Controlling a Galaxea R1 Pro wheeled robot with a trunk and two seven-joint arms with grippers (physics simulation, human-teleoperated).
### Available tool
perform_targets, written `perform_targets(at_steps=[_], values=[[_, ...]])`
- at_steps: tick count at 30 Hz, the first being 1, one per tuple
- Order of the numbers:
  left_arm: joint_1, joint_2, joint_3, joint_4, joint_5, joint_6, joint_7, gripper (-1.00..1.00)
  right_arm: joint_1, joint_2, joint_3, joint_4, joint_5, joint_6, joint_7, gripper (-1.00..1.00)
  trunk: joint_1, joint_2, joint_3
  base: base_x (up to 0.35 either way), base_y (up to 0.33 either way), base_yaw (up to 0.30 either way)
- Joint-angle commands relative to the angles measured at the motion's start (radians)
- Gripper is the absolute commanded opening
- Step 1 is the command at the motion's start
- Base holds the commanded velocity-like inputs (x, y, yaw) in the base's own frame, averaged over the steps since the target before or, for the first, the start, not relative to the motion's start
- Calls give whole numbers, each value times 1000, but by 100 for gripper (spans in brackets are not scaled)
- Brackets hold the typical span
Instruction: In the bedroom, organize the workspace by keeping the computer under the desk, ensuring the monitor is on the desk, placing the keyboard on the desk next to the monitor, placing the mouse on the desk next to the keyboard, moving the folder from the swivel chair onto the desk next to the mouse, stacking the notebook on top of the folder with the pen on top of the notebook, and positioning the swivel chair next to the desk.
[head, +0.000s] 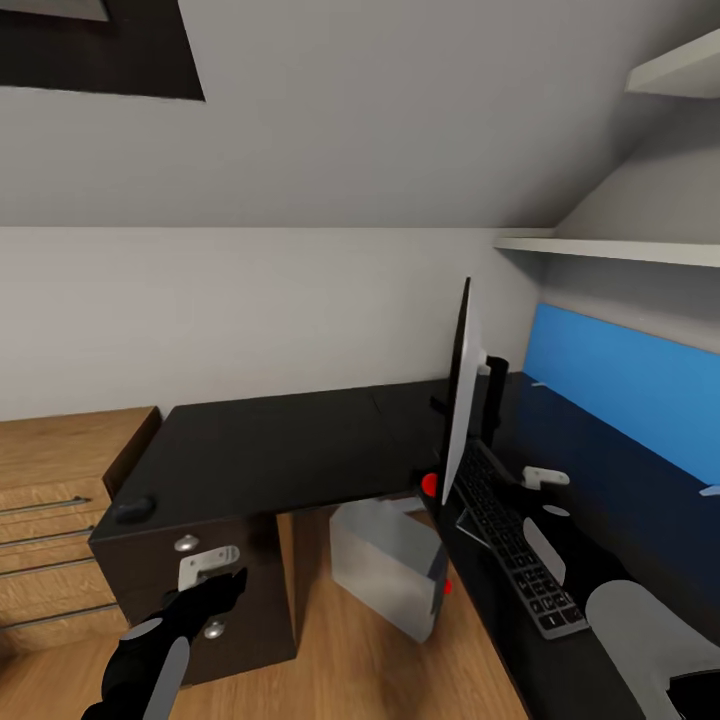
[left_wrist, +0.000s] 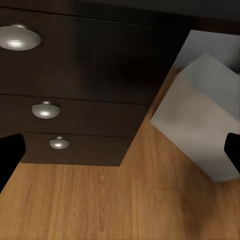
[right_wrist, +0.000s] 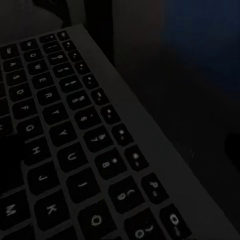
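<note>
Counter (head: 270, 445): the glossy black L-shaped top is filling the middle of the head view and is running down along the lower right; its dark drawers with round silver knobs (left_wrist: 46, 110) are showing in the left wrist view
Monitor (head: 460, 400): it is standing upright on the counter right of centre, seen edge-on, with the black stand just behind it
Keyboard (head: 515, 550): it is lying flat on the counter at the lower right, just beside the foot of the monitor; in the right wrist view its dark keys with white letters (right_wrist: 75, 145) are very close
Mouse (head: 133, 509): it is resting on the counter's near left corner, well apart from the keyboard
Computer (head: 390, 565): the grey box is standing tilted on the oak floor under the counter, near the drawers
Left hand (head: 215, 590): it is hanging in front of the drawers at the lower left; the fingers are standing wide and holding nothing
Right hand (head: 545, 478): it is hovering over the keyboard at the lower right; I cannot tell how wide it is
Dresser (head: 60, 520): light oak, at the left edge
</note>
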Motion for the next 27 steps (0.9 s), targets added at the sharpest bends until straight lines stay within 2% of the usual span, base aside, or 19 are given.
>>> perform_targets(at_steps=[1, 17, 24, 27], values=[[-1, -1, 0, -1, 10, 4, 7, 100, -1, -2, 9, -2, -7, 5, -9, 100, 0, -1, -1, 203, 0, 0], [-1, -5, -4, -16, 13, 3, 9, 100, -1, -3, 9, -1, -5, 8, -7, 100, 0, -1, -1, 39, 0, 0], [-1, -6, -5, -17, 14, 3, 10, 100, 0, -3, 9, -1, -5, 10, -7, 100, 27, -50, -23, 0, 0, 0], [-1, -6, -5, -17, 14, 3, 10, 100, 0, -3, 8, -1, -5, 10, -7, 100, 27, -50, -23, 0, 0, 0]])
